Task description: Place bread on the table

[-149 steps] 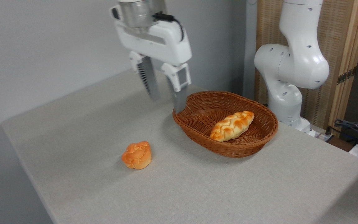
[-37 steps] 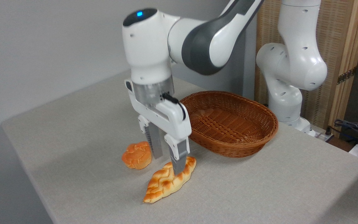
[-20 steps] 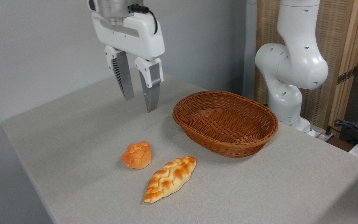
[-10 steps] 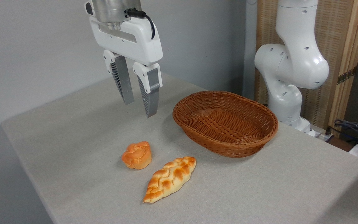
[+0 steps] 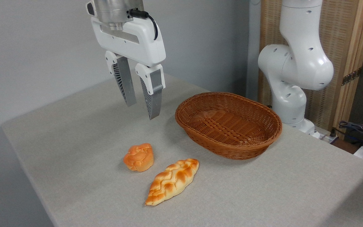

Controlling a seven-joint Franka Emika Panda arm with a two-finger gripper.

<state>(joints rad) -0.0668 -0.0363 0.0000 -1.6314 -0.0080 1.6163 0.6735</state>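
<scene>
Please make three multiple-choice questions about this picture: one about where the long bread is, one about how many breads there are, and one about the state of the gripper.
1. Where is the bread?
A. in the basket
B. on the table, in front of the basket
C. in the gripper

2. How many baked items are in view?
A. one
B. two
C. four

3. The gripper is:
A. open and holding nothing
B. shut on the bun
C. resting on the table

Answers:
1 B: it lies on the table; the basket holds nothing.
2 B: the bread and the bun.
3 A: its fingers are apart, in the air.
</scene>
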